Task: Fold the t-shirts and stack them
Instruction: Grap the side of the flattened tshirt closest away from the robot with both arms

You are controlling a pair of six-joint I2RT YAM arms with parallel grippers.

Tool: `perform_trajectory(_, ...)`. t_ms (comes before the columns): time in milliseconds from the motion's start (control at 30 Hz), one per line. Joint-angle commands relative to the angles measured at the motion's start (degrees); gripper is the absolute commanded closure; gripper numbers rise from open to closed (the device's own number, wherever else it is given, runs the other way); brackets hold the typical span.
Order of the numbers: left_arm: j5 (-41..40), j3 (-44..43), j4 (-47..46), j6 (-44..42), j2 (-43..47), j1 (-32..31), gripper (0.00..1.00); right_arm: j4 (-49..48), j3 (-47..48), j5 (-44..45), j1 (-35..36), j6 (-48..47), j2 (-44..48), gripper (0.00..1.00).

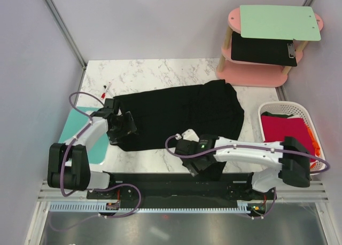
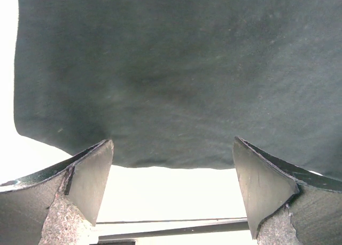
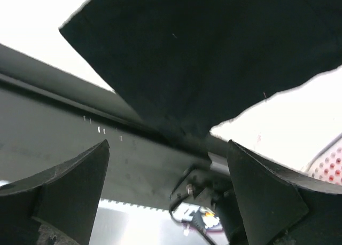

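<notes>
The black shirt (image 1: 181, 111) lay spread across the middle of the marble counter (image 1: 149, 74), and one flap reached the near edge. Our left hand (image 1: 122, 126) sat at the shirt's left edge. Its fingers (image 2: 91, 175) were spread wide, and the hem lay just beyond the tips, not pinched. Our right hand (image 1: 195, 153) was at the near edge, its jaws likewise spread. A corner of the black cloth showed between and past them, gripped by neither. The red shirt (image 1: 286, 128) lay in the white basket (image 1: 270, 107) at the right, well apart from both hands, with orange fabric (image 1: 316, 144) at its right side. A teal board (image 1: 75, 128) lay under the left arm.
</notes>
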State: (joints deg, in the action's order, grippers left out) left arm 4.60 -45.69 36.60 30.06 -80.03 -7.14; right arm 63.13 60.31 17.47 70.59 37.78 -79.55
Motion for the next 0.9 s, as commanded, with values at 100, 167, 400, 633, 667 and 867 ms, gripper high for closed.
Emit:
perform_trajectory(100, 4.27, 1.31, 0.13, 1.14, 8.39, 3.09, 0.01, -11.36, -0.02, 5.46, 3.50, -4.64, -10.09, 0.05)
perform_trajectory(167, 4.54, 1.05, 0.75, 1.14, 9.71, 3.27, 0.01, -13.64, -0.20, 7.21, 4.03, -4.73, -12.82, 0.07)
perform_trajectory(400, 4.36, 0.43, 2.60, 0.79, 11.12, 3.80, 0.01, -18.92, -0.46, 9.59, 4.47, -5.79, -20.46, 0.14)
perform_trajectory(633, 4.63, 0.17, 3.30, 0.61, 11.30, 4.50, 0.01, -19.02, 1.03, 10.04, 4.47, -6.14, -27.32, 0.54)
perform_trajectory(667, 4.54, 0.16, 3.30, 0.61, 11.21, 4.67, 0.01, -19.10, 0.95, 9.86, 4.47, -6.14, -27.41, 0.58)
perform_trajectory(867, 3.66, -0.01, 3.74, 0.52, 9.89, 5.11, 0.01, -18.57, -0.63, 10.21, 4.47, -5.79, -26.45, 0.90)
